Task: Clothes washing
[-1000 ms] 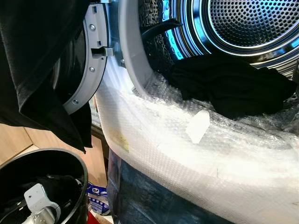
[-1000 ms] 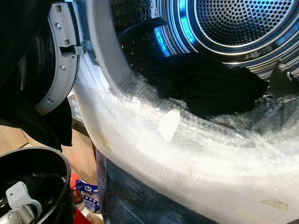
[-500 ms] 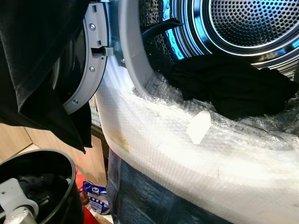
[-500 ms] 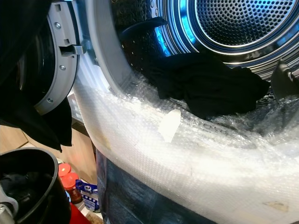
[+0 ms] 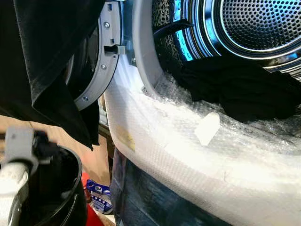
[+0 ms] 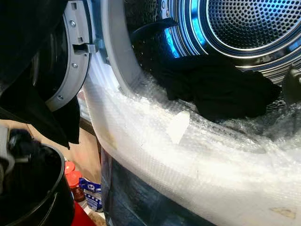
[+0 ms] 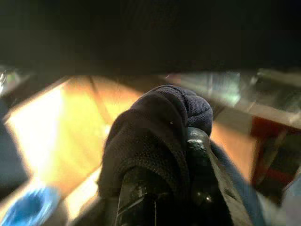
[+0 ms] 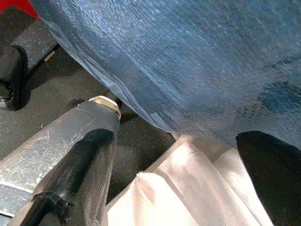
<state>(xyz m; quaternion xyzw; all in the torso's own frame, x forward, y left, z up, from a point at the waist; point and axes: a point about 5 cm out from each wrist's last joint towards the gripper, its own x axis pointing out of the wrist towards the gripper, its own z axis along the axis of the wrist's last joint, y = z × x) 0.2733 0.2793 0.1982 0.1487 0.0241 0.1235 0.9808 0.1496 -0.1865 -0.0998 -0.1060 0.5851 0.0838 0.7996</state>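
Nearest, at lower left, the black bucket (image 5: 66, 188) sits on the floor, and the left gripper (image 7: 164, 197) above it has its fingers clamped on a dark knitted garment (image 7: 155, 136). The right gripper (image 8: 75, 188) hangs low with fingers spread wide, holding nothing. Bubble wrap (image 5: 188, 150) covers the washer's front lip. Beyond it, black clothing (image 5: 240, 89) lies in the drum (image 5: 263, 23). A black cloth (image 5: 51, 61) drapes the open door (image 5: 101, 70) at left.

A home laundry corner: a front-loading washing machine with a perforated steel drum (image 5: 263, 19) lit blue stands open, its grey round door (image 5: 101, 61) swung aside, bubble wrap (image 5: 188, 141) over its front. A black laundry bucket (image 6: 44, 197) sits on the dark speckled floor (image 6: 84, 150).
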